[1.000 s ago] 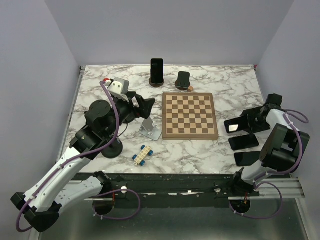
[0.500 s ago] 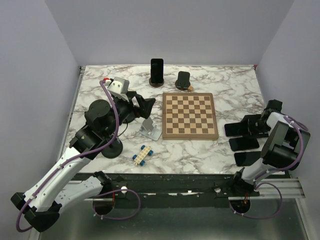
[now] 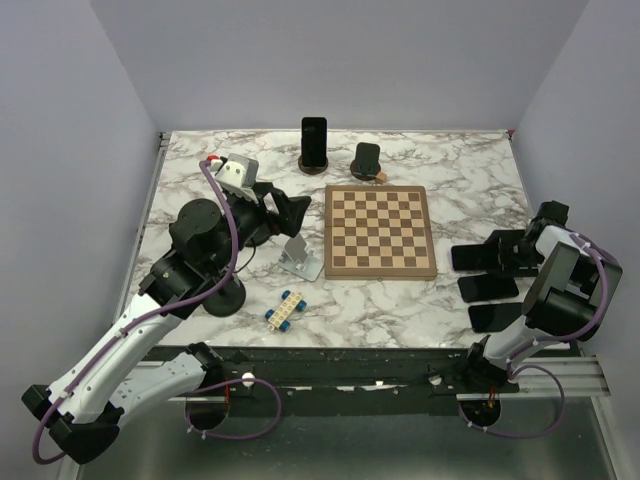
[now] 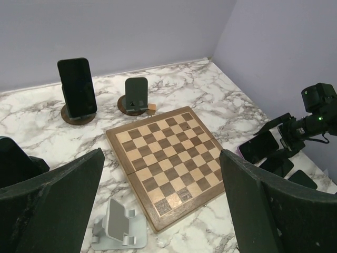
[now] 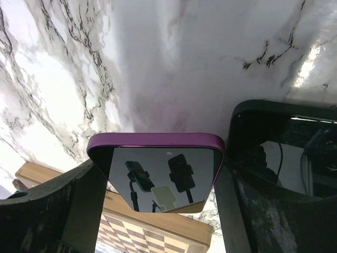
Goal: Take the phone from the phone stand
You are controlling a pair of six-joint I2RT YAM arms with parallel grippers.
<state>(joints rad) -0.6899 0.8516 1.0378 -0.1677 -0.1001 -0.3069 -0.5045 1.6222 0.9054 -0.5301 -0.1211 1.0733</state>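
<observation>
My right gripper (image 3: 503, 251) is shut on a phone with a purple case (image 3: 472, 256) and holds it low over the right side of the table. In the right wrist view the phone (image 5: 158, 168) sits between my two fingers (image 5: 79, 205), screen facing the camera. An empty grey phone stand (image 3: 300, 258) stands left of the chessboard and also shows in the left wrist view (image 4: 117, 226). My left gripper (image 3: 290, 212) is open and empty above that stand; its midpoint in the left wrist view (image 4: 160, 158) lies over the chessboard.
A chessboard (image 3: 380, 230) lies mid-table. Two black phones (image 3: 487, 287) (image 3: 494, 316) lie flat at the right, one beside the held phone (image 5: 284, 142). Two more phones stand on round stands at the back (image 3: 314, 140) (image 3: 367, 157). A pale yellow toy brick (image 3: 285, 308) with blue wheels lies near the front.
My right gripper has lowered the purple phone toward the table and drawn it slightly right, near the flat phones. The left arm has not moved.
</observation>
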